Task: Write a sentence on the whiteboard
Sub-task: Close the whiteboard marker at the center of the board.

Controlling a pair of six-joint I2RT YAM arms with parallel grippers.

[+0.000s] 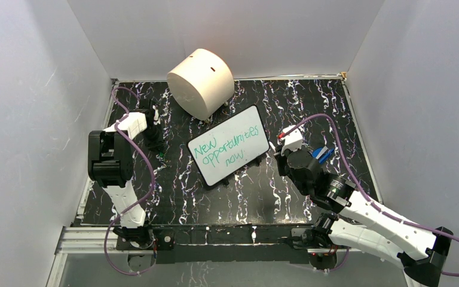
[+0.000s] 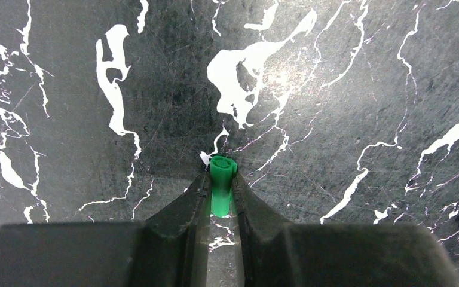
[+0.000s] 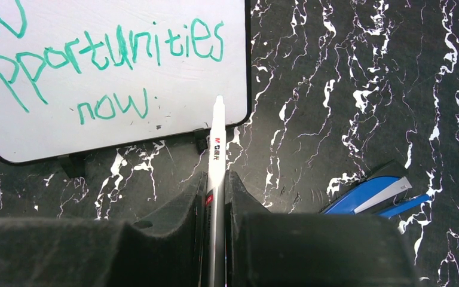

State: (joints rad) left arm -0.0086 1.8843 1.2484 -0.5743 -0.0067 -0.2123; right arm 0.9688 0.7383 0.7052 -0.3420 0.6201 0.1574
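The whiteboard (image 1: 248,119) lies tilted at the middle of the black marbled table. The sentence (image 1: 224,148) in green marker reads "New opportunities now". In the right wrist view the whiteboard (image 3: 185,101) fills the upper left with the sentence (image 3: 107,54) on it. My right gripper (image 3: 216,179) is shut on a white marker (image 3: 216,140). The marker's tip points at the board's near right corner. My right gripper (image 1: 282,152) stands just right of the board. My left gripper (image 2: 221,182) is shut on a small green marker cap (image 2: 222,179) down at the table, left of the board (image 1: 158,152).
A big cream cylinder (image 1: 201,82) lies on its side behind the board. A blue and grey object (image 3: 370,194) rests on the table right of my right gripper, also in the top view (image 1: 321,153). White walls close in on three sides.
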